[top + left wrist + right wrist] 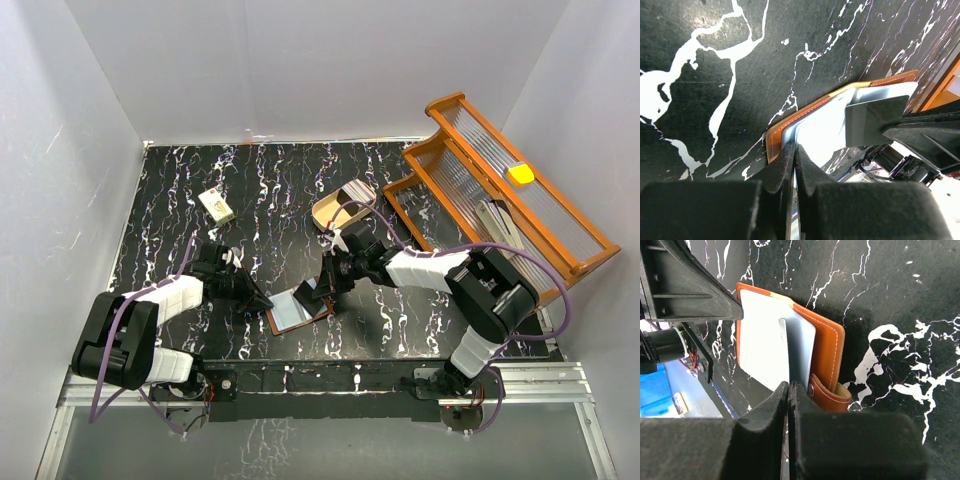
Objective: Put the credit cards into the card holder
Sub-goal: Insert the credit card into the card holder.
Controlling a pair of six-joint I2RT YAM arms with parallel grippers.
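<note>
Insertion looks to be the step in hand. The marbled black surface (pixel 250 190) carries the card holder (pixel 298 310), which lies open near the front middle with its pale lining up and a brown leather rim showing around it. The left pincer (pixel 262 297) meets it from the left, fingers pressed together on a thin pale edge at the holder's near side. That edge is apparently the lining or a pocket lip, and the grip seems to steady the holder. The right pincer (pixel 326 290) comes from the right, likewise pressed together, pinching a single credit card (pixel 784 347) that stands on edge over the lining, just beside the snap tab (pixel 832 392). Whether the card's lower edge has entered a pocket cannot be told. The next move, on this reading, calls for tilting the card flatter and sliding it along the lining under the pocket lip — the left grip bracing the holder against the push — and letting go only once it is seated. Other cards lie fanned in the wooden tray behind the holder.
</note>
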